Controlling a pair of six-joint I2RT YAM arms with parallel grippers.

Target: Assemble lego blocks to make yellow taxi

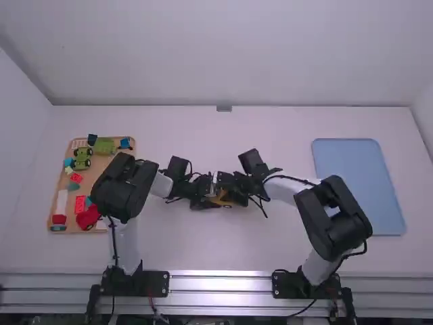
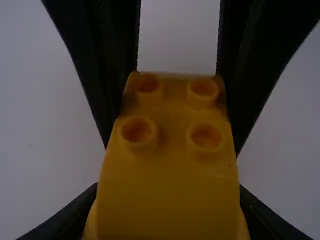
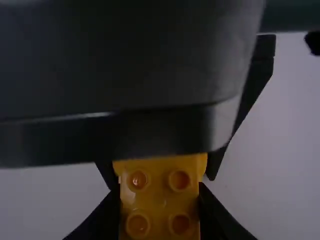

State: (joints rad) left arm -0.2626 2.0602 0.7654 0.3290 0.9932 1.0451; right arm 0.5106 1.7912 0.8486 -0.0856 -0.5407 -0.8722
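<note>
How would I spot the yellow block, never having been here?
On the white table, find where the two robot arms meet. The left end effector and right end effector both clasp the yellow block there. Round studs and yellow colour set it apart from the black fingers.

A lab-like robot workstation, with two mounted arms [image 1: 331,220] over a plain white table [image 1: 223,254] and pale walls [image 1: 230,54].

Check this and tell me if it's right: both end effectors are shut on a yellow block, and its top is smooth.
The top isn't smooth: the left wrist view shows four round studs on the yellow block. The rest stands: left end effector and right end effector are both shut on it.
</note>
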